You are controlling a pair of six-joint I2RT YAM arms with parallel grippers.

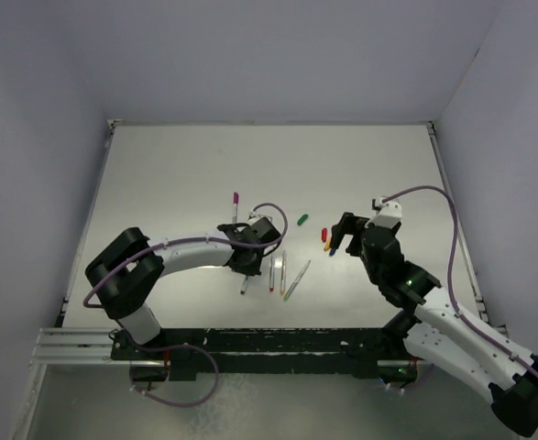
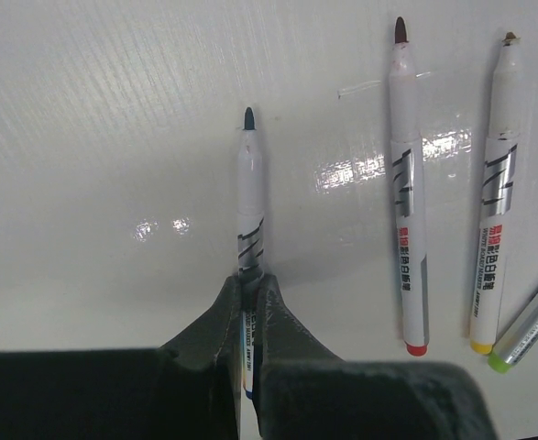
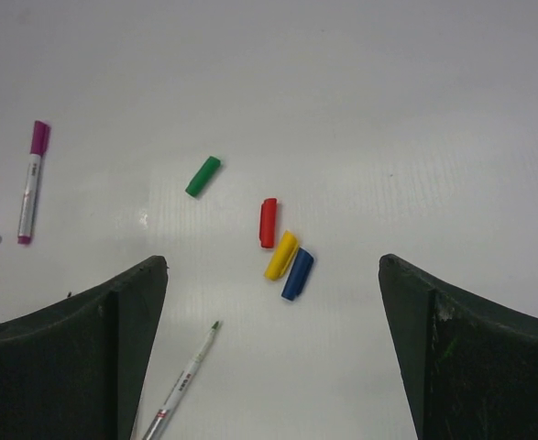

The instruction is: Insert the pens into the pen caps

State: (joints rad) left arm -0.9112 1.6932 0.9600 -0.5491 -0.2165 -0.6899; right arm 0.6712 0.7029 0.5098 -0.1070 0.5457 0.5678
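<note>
My left gripper [image 2: 248, 289] is shut on a blue-ended pen [image 2: 250, 211] that lies on the table with its dark tip pointing away; from above the left gripper [image 1: 246, 259] sits over it. Beside it lie a red pen [image 2: 408, 229], a yellow pen [image 2: 495, 202] and a green pen [image 2: 530, 325], all uncapped. My right gripper [image 3: 273, 263] hangs open above the loose caps: green cap [image 3: 203, 176], red cap [image 3: 268, 223], and yellow cap [image 3: 280, 255] touching the blue cap [image 3: 297, 274]. A purple pen [image 3: 30, 183] wears its cap.
The white table [image 1: 159, 183] is walled by pale panels at the back and sides. The capped purple pen [image 1: 235, 206] lies just behind the left gripper. The arm bases and a black rail [image 1: 278, 344] line the near edge.
</note>
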